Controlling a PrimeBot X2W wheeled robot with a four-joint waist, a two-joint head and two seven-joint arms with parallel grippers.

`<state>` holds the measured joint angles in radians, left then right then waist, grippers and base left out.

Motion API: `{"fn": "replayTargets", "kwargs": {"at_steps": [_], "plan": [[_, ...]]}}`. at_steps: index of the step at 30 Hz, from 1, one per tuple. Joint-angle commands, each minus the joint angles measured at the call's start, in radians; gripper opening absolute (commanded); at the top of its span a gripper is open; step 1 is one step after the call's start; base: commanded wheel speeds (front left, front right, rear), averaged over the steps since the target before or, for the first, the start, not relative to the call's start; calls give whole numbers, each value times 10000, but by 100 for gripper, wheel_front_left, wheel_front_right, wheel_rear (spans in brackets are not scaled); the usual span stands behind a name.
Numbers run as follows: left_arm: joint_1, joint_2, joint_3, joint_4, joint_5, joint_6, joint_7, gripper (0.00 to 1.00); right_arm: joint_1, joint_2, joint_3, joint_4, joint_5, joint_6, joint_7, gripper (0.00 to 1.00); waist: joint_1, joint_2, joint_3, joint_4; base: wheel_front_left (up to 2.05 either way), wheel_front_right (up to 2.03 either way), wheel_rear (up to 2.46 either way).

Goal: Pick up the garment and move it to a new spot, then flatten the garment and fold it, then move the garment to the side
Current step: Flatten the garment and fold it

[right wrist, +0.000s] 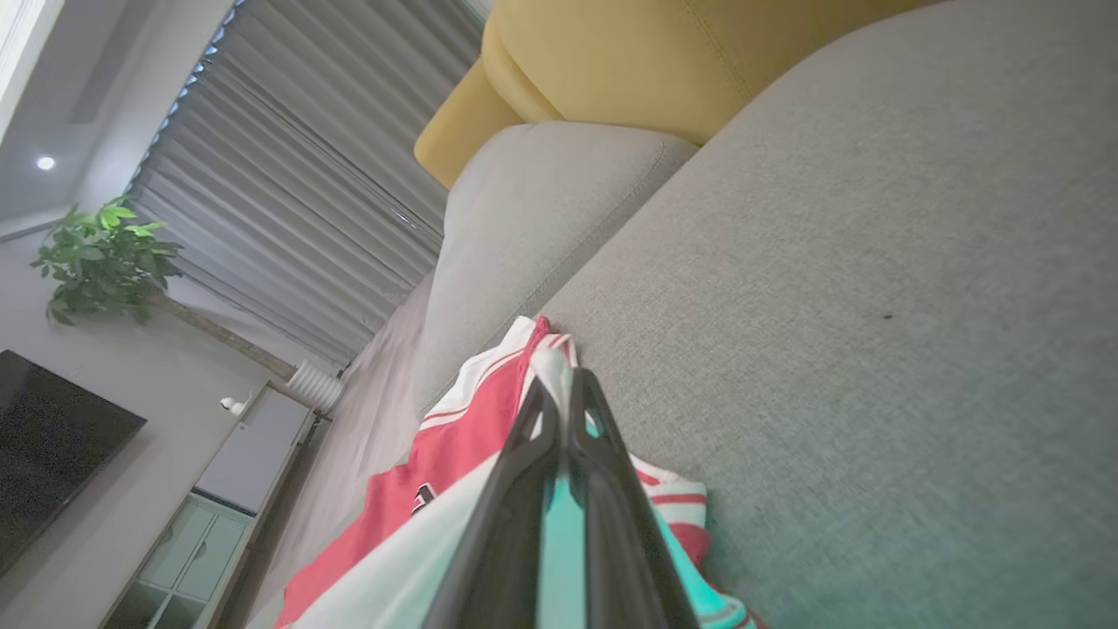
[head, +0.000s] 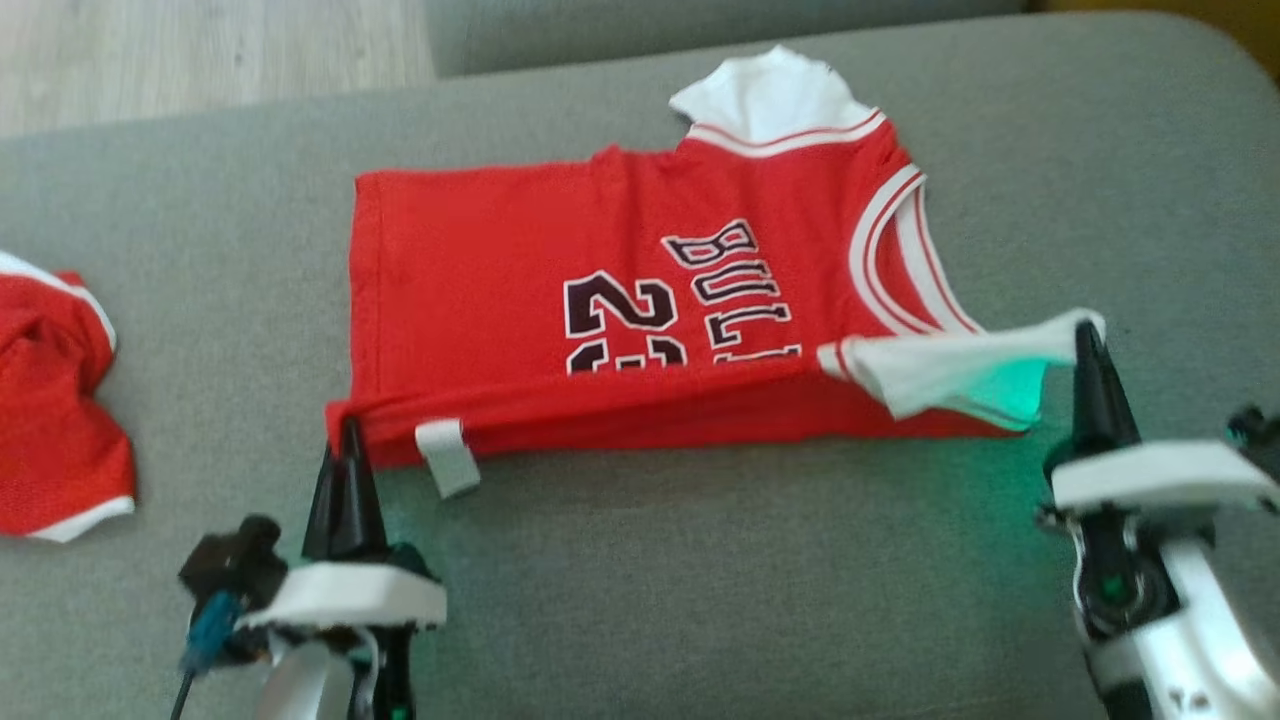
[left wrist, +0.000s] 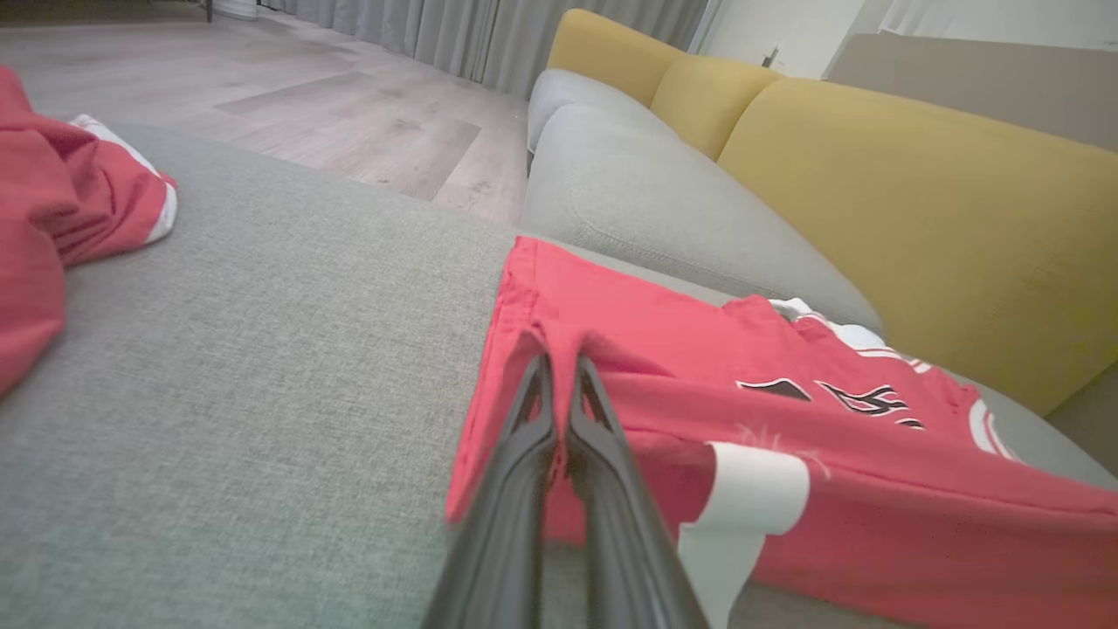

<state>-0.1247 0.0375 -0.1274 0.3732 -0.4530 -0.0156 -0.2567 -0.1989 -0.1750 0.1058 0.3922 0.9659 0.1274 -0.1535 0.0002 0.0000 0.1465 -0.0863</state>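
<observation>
The garment (head: 520, 280) is a red basketball jersey with white trim and dark lettering, spread on the grey sofa seat (head: 700, 580). Its near long edge is lifted off the seat and partly folded over. My left gripper (head: 348, 432) is shut on the jersey's near left hem corner (left wrist: 559, 345). My right gripper (head: 1085, 335) is shut on the white sleeve at the near right, holding it raised. In the right wrist view the sleeve's white cloth (right wrist: 548, 362) sits pinched between the right gripper's (right wrist: 559, 384) dark fingers. A white tag (head: 447, 455) hangs from the lifted edge.
A second red garment with white trim (head: 50, 400) lies crumpled at the left edge of the seat. Yellow back cushions (left wrist: 917, 201) stand behind the sofa, and wooden floor (head: 200, 50) lies beyond its far left edge.
</observation>
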Motion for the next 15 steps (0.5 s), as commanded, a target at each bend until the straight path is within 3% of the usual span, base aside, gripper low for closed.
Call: {"fn": "replayTargets", "kwargs": {"at_steps": [1, 10, 11, 12, 13, 15], "plan": [[-522, 128, 231, -55, -1, 129, -51, 0, -534, 27, 46, 32, -116, 33, 94, 0, -2, 0, 346, 98, 0, 0, 0], [-2106, 128, -100, 1304, 253, 570, -51, 0, -2809, 350, 12, 1661, -1005, 33, 18, 0, -2, 0, 1060, 171, 0, 0, 0], [-2232, 128, -71, 1385, 318, 646, -51, 0, -2985, 382, -32, 1818, -1074, 33, -135, 47, -2, 0, 1092, 178, 0, 0, 0], [-2337, 128, -42, 1395, 425, 717, -51, 45, -3137, 404, -19, 1940, -1154, 33, -246, 100, -2, 0, 1121, 188, 0, 0, 0], [-2405, 128, -1, 1394, 491, 800, -51, 100, -3278, 357, 50, 2001, -1372, 33, -437, 100, -2, 0, 1139, 198, 0, 0, 0], [-2464, 128, 152, 1162, 691, 1020, -51, 100, -3440, 194, 333, 1884, -1985, 33, -822, 100, -2, 0, 1147, 222, 0, 0, 0]]}}
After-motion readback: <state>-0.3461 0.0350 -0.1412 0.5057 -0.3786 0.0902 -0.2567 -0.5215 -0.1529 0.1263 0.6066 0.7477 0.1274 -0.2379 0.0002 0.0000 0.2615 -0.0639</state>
